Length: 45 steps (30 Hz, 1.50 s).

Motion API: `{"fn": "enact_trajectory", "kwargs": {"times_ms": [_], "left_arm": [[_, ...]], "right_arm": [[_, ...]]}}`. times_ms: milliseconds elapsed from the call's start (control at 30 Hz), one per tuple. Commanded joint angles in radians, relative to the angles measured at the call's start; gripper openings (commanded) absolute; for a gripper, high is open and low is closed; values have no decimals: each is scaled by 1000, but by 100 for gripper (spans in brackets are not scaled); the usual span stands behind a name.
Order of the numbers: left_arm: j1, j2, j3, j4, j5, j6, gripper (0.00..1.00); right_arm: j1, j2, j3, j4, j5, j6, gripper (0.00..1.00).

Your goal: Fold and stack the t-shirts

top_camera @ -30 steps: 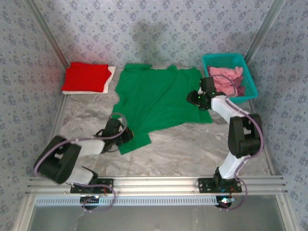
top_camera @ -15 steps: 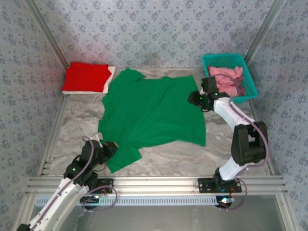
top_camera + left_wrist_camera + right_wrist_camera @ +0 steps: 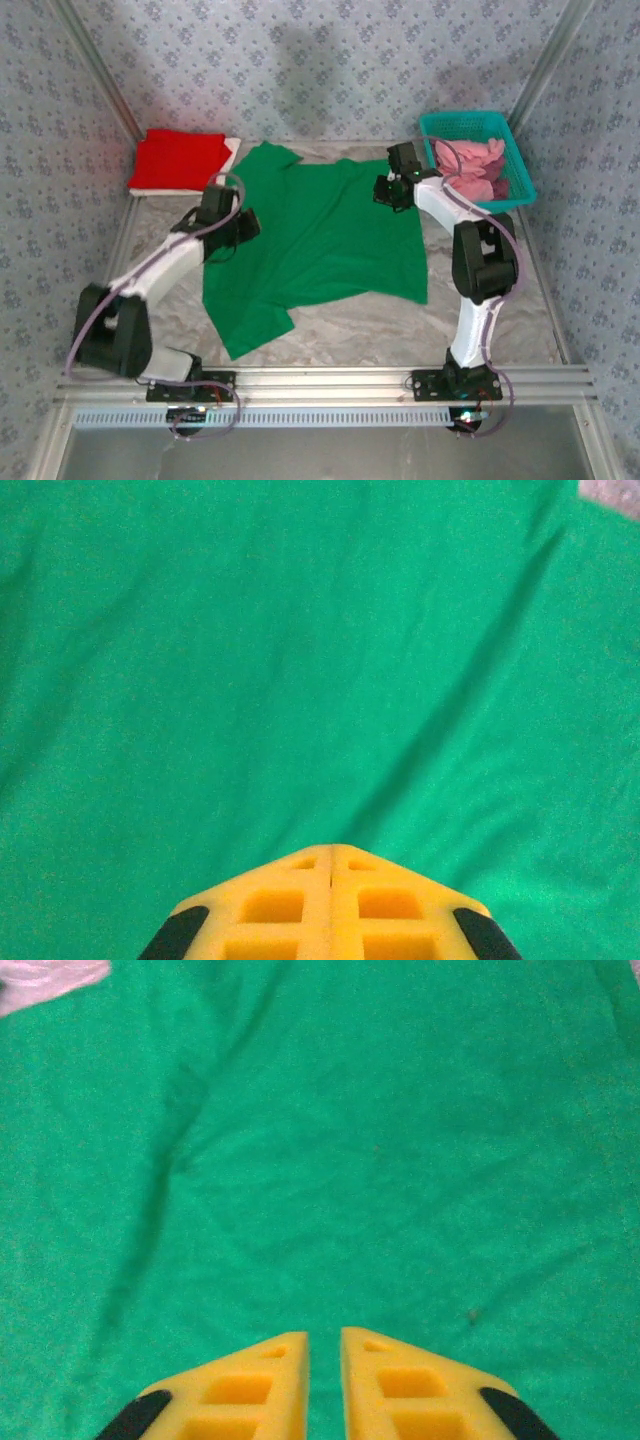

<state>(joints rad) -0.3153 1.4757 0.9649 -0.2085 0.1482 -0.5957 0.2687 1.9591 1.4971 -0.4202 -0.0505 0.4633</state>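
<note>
Left tool [image 3: 331, 848], closed with fingertips pressed together and no cloth between them, was held over the green t-shirt [image 3: 320, 240]; right tool [image 3: 324, 1335], nearly closed with a narrow empty slit, was held over its far right part. The shirt was spread flat on the table [image 3: 450, 310], and the red t-shirt [image 3: 178, 160] was seen folded at the far left corner.

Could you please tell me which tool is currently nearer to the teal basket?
Right. The right tool sits at the green shirt's far right corner, just left of the teal basket; the left tool is over the shirt's left edge.
</note>
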Motion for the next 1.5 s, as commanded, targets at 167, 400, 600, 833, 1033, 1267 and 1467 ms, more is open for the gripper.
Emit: {"fn": "enact_trajectory", "kwargs": {"times_ms": [167,400,600,833,1033,1267,1467], "left_arm": [[30,348,198,139,24,128,0],[68,547,364,136,39,102,0],[74,614,455,89,34,118,0],[84,634,539,57,32,143,0],[84,696,665,9,33,149,0],[81,872,905,-103,111,120,0],[78,969,1021,-121,115,62,0]], "right_arm": [[-43,211,115,8,22,19,0],[-121,265,38,67,-59,223,0],[-143,127,-182,178,-42,330,0],[-143,39,-138,117,47,266,0],[-72,9,6,27,135,176,0],[-65,184,192,-33,80,186,0],[-43,319,354,-105,122,193,0]]}}
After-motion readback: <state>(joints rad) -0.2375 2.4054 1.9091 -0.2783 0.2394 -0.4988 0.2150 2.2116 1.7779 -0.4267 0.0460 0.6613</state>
